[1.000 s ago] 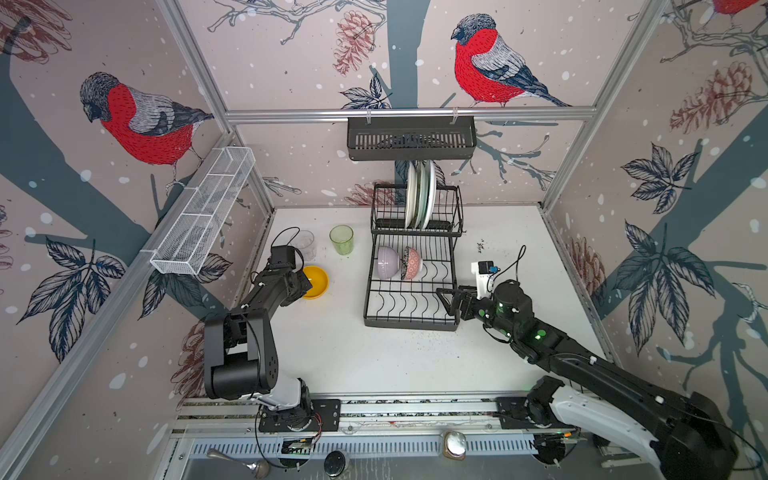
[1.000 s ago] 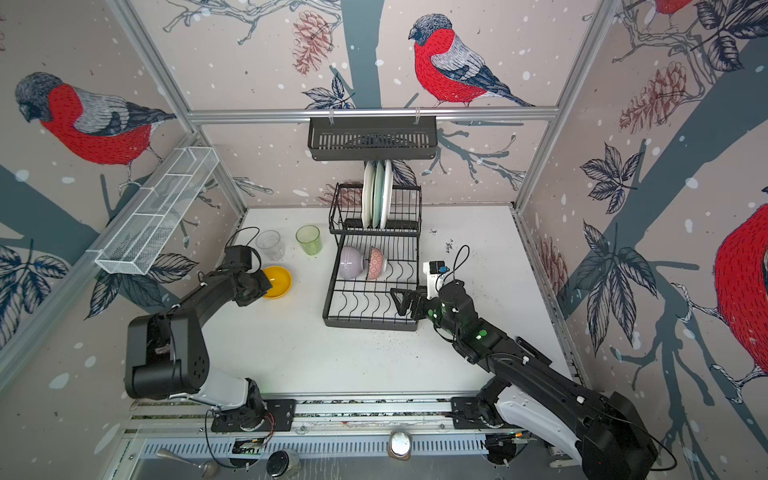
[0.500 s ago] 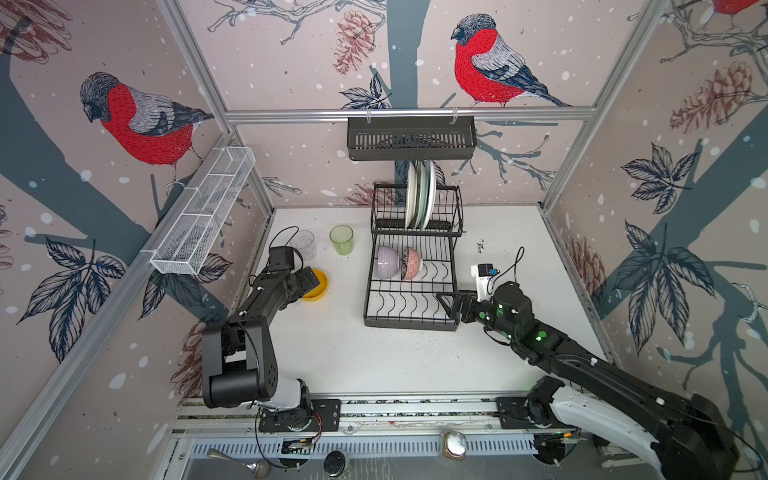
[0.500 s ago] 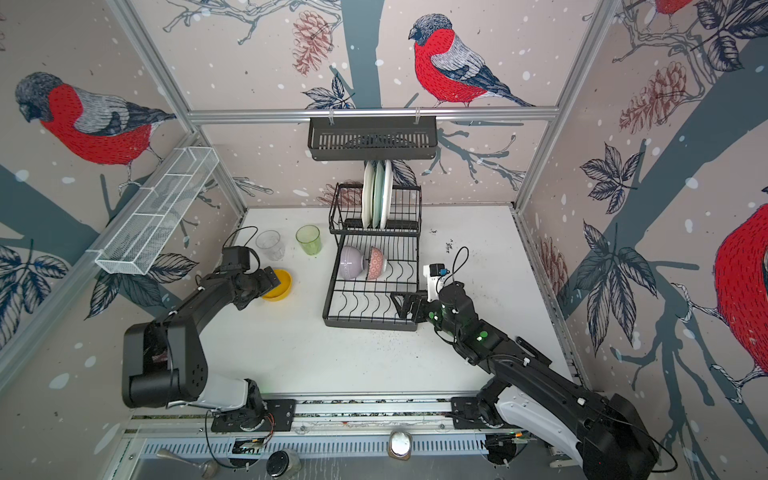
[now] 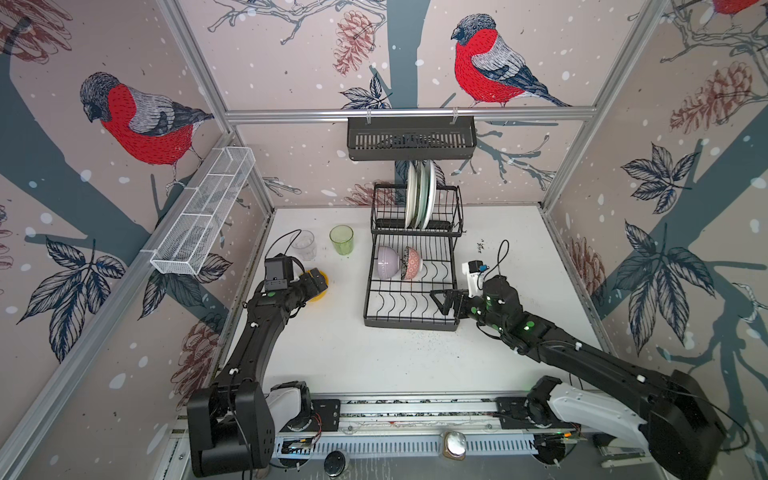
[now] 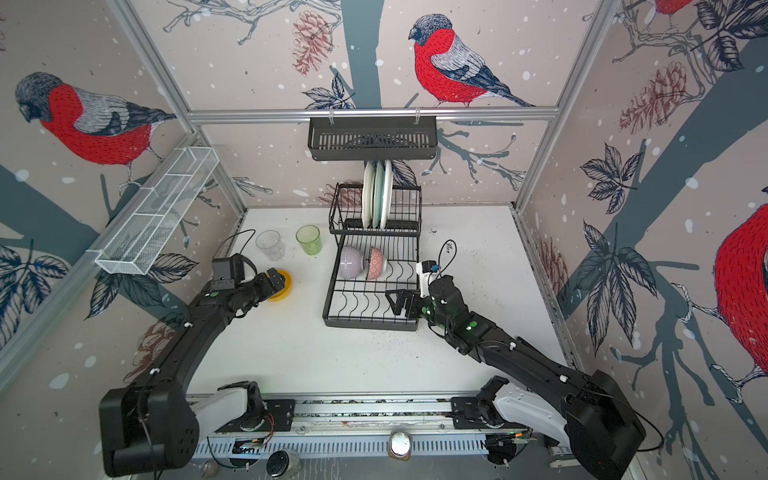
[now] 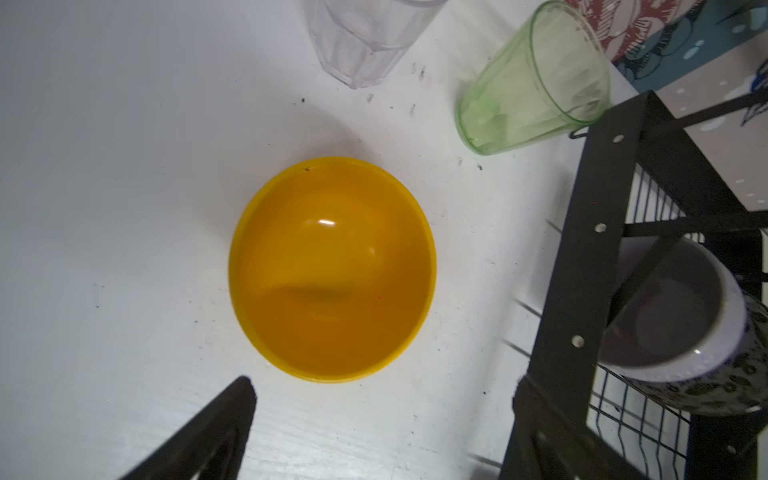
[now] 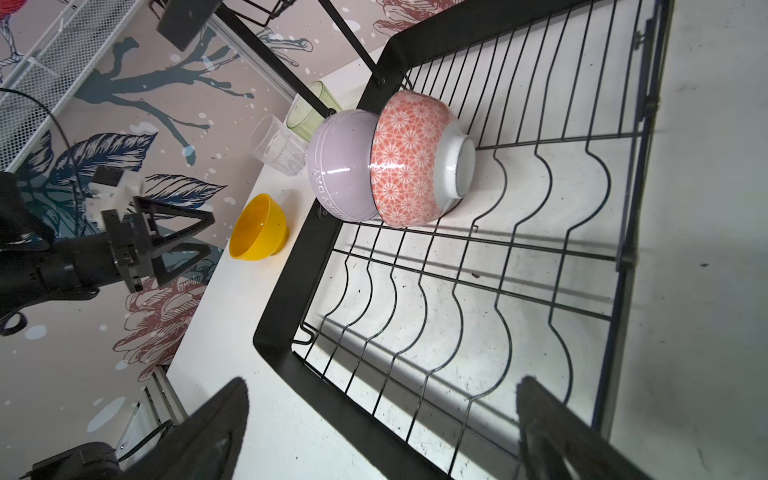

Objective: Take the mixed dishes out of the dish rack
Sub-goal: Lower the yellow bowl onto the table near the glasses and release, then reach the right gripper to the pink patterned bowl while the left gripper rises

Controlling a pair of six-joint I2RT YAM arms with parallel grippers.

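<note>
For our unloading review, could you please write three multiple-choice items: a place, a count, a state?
1. Where is the yellow bowl? A. on the table beside the dish rack B. in its lower tier C. in its upper tier
2. Plates in the upper tier? A. one B. three C. five
3. The left gripper's jaws? A. open B. shut on the bowl C. shut on a glass
1 A, it stands on bare table; 2 B, three rims show; 3 A, spread, holding nothing.

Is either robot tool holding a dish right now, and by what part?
Nothing is held. The left tool hangs open above the yellow bowl, which sits on the table; the right tool is open over the dish rack, touching no dish.
</note>
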